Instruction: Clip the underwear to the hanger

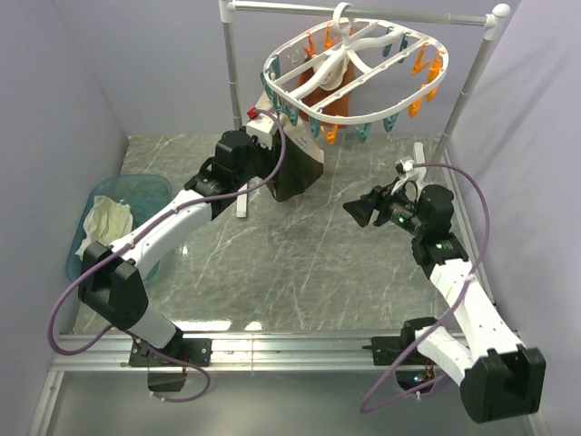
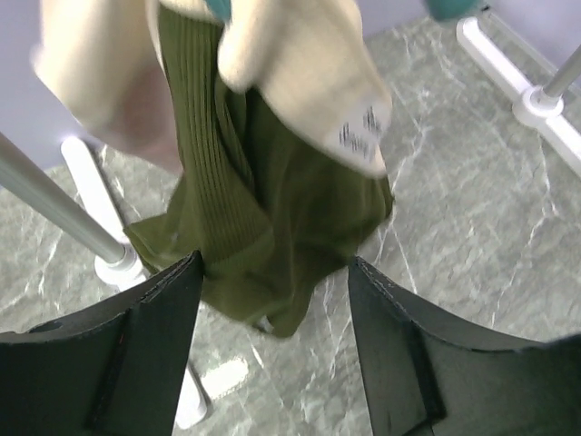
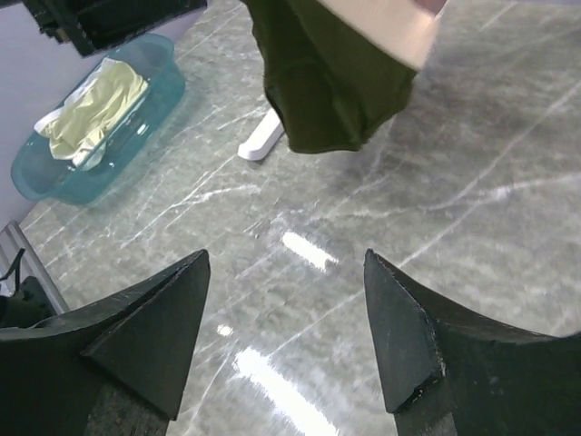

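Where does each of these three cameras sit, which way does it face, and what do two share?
Top view: above and behind, looking down on table, hanger, basin; both arms show.
Left wrist: on the left arm, facing the hanging underwear close up; open jaws below.
Right wrist: on the right arm, facing across the table toward the basin; open jaws below.
Shared: both wrist views catch the underwear.

Clearance under the hanger point(image 1: 349, 77)
Free: tabletop point(image 1: 318, 263) centre and near edge. Obstructed: underwear point(image 1: 295, 177) hanging below the hanger by the far edge; pole stand point(image 1: 467, 86) uprights either side; teal basin point(image 1: 118, 227) at left edge.
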Robot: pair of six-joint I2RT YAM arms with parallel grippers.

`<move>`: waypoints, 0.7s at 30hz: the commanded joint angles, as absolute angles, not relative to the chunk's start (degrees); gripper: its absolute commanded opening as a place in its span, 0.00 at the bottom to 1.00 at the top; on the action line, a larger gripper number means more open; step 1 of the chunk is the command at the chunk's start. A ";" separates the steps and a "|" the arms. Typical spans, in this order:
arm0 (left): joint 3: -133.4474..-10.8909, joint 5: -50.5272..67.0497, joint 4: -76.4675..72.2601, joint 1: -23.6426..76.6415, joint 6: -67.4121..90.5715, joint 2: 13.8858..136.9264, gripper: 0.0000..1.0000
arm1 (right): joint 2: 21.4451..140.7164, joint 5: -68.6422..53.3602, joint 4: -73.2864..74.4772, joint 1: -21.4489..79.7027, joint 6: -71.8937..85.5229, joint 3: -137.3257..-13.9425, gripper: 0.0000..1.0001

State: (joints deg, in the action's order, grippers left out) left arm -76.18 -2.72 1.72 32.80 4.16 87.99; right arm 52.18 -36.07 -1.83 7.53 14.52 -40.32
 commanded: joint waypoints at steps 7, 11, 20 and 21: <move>-74.80 4.04 4.48 31.20 5.01 81.57 0.72 | 62.57 -40.17 -18.45 6.59 16.08 -40.25 0.73; -72.25 6.67 3.70 30.41 5.97 80.33 0.74 | 67.58 -41.13 -23.54 6.42 18.19 -42.09 0.72; -74.09 8.61 1.76 28.83 8.00 83.58 0.74 | 83.48 -45.78 -32.33 4.92 26.53 -51.32 0.82; -74.27 8.79 1.58 28.48 7.91 83.84 0.74 | 86.37 -46.57 -33.21 4.75 27.33 -52.29 0.83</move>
